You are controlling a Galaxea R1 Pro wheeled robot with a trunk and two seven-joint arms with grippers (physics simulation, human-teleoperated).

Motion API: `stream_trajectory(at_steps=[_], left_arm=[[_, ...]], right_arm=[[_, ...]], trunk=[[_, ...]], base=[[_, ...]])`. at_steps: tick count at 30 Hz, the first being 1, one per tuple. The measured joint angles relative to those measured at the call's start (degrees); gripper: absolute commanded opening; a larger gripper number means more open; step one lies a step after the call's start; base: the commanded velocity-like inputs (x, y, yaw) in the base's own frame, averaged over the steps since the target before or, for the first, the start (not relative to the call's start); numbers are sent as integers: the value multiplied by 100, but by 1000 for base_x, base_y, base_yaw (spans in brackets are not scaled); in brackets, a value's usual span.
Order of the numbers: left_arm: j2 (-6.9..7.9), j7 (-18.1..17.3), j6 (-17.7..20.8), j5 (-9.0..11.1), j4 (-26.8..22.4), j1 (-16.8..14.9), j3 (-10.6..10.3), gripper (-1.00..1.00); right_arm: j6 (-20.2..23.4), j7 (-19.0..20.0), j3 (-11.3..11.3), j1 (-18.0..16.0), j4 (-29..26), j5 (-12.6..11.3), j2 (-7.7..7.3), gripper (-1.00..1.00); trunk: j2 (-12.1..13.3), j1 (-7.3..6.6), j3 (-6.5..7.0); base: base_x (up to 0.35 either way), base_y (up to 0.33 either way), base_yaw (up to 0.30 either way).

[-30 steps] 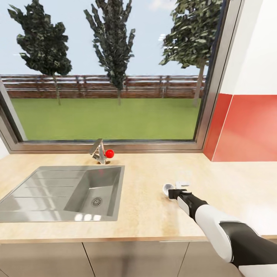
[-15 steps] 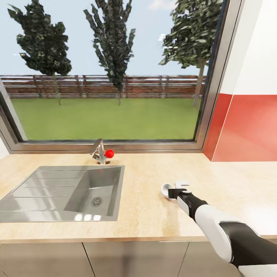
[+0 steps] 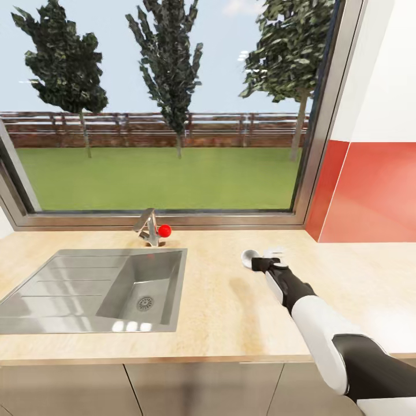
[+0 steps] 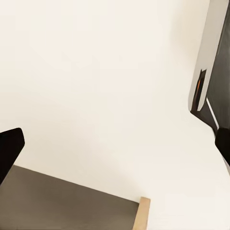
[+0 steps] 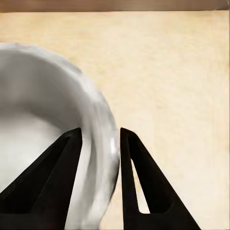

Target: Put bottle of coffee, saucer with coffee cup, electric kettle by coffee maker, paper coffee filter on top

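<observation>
My right arm [image 3: 323, 323] reaches forward over the counter [image 3: 219, 312], and my right gripper [image 3: 261, 264] pinches the rim of a white cup [image 3: 250, 257]. Along the fingers [image 5: 67, 163], one black finger sits inside the cup [image 5: 43, 143] and the other outside, with the curved white wall clamped between them. From the head the cup looks tipped, its mouth turned toward the sink [image 3: 98, 286] side, and I cannot tell for sure whether it touches the counter or hangs just above it; a faint shadow lies on the wood nearer to me. The cup is to the right of the sink, between it and the red wall panel [image 3: 370, 196], and near the window [image 3: 162, 104] ledge. The tap [image 3: 149, 226] with its red knob [image 3: 165, 231] stands behind the basin, well apart from the cup. In the wrist picture the beige counter [image 5: 172, 72] spreads beyond the cup, with a dark strip along its far edge. My left gripper [image 4: 115, 143] shows as two black fingertips [image 4: 9, 148] at opposite edges of its own picture, spread wide with nothing between them. Past them I see a plain pale surface, a dark grey panel [image 4: 62, 206] with a wooden edge [image 4: 141, 213], and a dark frame-like piece [image 4: 211, 57] off to one side; I cannot say what that piece is.
</observation>
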Motion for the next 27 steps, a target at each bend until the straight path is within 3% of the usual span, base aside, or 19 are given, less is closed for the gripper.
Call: stream_trajectory(at_steps=[5,8,10,18,22,27], left_arm=[[17,-2,-11,2,-24,-4,20,100],[12,1,-12,1,-51,-7,13,100],[-6,0,-15,-2,-70,-7,13,100],[-45,36,-29,1,-111,-54,28,100],[-47,49,-21,7,-113,-63,35,100],[-52,54,-28,10,-153,-68,45,100]], right_arm=[[969,-8,2,1,-1157,-12,92,-100],[1946,-13,0,0,-2238,-12,149,-100],[2233,-13,5,1,-2560,-21,155,-100],[2409,-14,-5,2,-2752,-48,156,-100],[2416,-4,-8,3,-2728,-229,149,-100],[2416,60,-16,7,-2745,-268,118,-100]], trunk=[[0,0,-1],[0,2,0],[1,3,0],[1,4,-1],[1,4,-1],[1,3,-1]], base=[[0,0,0],[-177,0,0],[-300,0,0],[-334,20,0],[-338,101,0],[-330,139,0]])
